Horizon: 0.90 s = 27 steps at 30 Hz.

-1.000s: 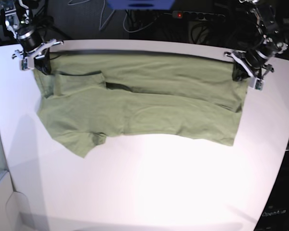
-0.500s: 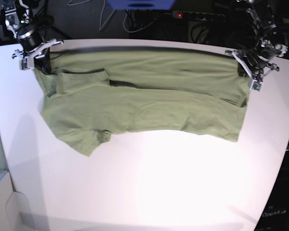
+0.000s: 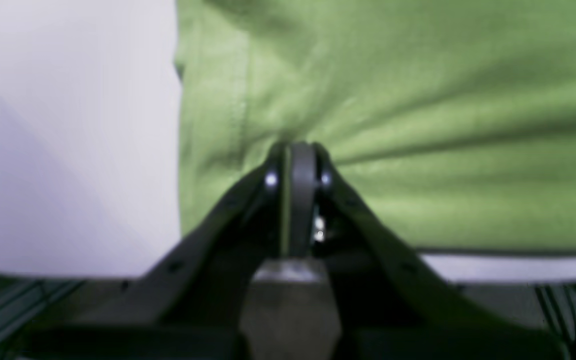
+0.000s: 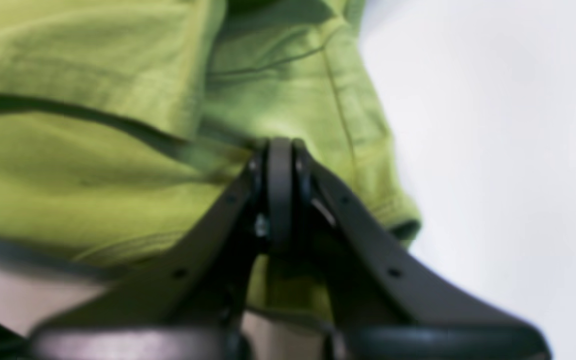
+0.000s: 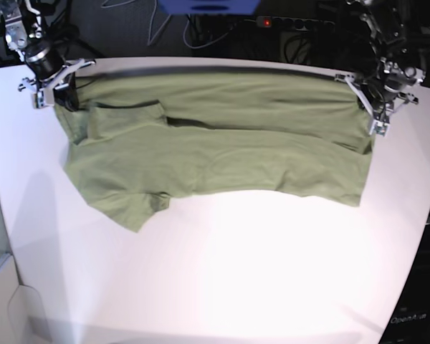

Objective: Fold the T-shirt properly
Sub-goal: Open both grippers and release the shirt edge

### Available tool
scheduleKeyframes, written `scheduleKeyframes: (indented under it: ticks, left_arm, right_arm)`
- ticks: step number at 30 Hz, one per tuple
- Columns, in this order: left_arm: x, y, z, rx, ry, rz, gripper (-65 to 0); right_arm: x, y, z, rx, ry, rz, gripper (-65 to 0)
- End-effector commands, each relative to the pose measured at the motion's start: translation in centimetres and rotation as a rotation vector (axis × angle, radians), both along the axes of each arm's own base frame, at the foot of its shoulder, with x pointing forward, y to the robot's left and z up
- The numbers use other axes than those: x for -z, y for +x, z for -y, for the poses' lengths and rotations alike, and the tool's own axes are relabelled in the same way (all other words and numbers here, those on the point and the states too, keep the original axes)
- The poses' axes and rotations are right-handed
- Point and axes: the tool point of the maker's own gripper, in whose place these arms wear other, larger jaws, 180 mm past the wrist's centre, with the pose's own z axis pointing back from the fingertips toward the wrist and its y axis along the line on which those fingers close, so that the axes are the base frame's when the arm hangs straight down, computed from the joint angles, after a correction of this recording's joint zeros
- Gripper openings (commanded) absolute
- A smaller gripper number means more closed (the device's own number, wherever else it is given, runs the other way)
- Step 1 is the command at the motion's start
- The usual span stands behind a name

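T-shirt [image 5: 215, 154] spread across far half of table [image 5: 222, 279], left gripper [image 5: 373, 101] clamped on its 2 o'clock corner, right gripper [image 5: 56, 88] clamped on its 10 o'clock corner.

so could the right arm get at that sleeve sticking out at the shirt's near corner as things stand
Probably not right away: the right gripper is shut on the T-shirt's far edge. The sleeve itself lies uncovered on the table, so it would have to let go first.

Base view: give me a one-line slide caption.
Both grippers, left and right, pinch the far edge of the green T-shirt lying across the white table.
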Motion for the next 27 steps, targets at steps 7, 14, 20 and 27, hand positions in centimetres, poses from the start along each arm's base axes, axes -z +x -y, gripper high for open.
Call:
scheduleKeyframes:
  ticks: [7,14,20,27]
  left_arm:
    - [-1.3,0.9,-1.3,-0.011,0.063,0.011,-62.6]
    - [-2.4,2.5,-1.5,-0.009,0.075,0.051,-62.6]
    - [-2.7,2.8,-1.7,-0.016,0.077,0.045,-62.6]
    - [-5.4,4.8,-5.0,-0.112,0.127,0.086,-62.4]
  right_arm:
    - [-1.1,0.5,2.5,0.039,-0.060,0.002,-63.5]
    - [-1.7,1.0,3.1,0.050,-0.066,0.025,-63.5]
    - [-4.0,1.9,1.7,0.018,-0.051,0.084,-63.7]
    - [-7.9,3.6,1.5,0.008,-0.062,0.175,-63.5]
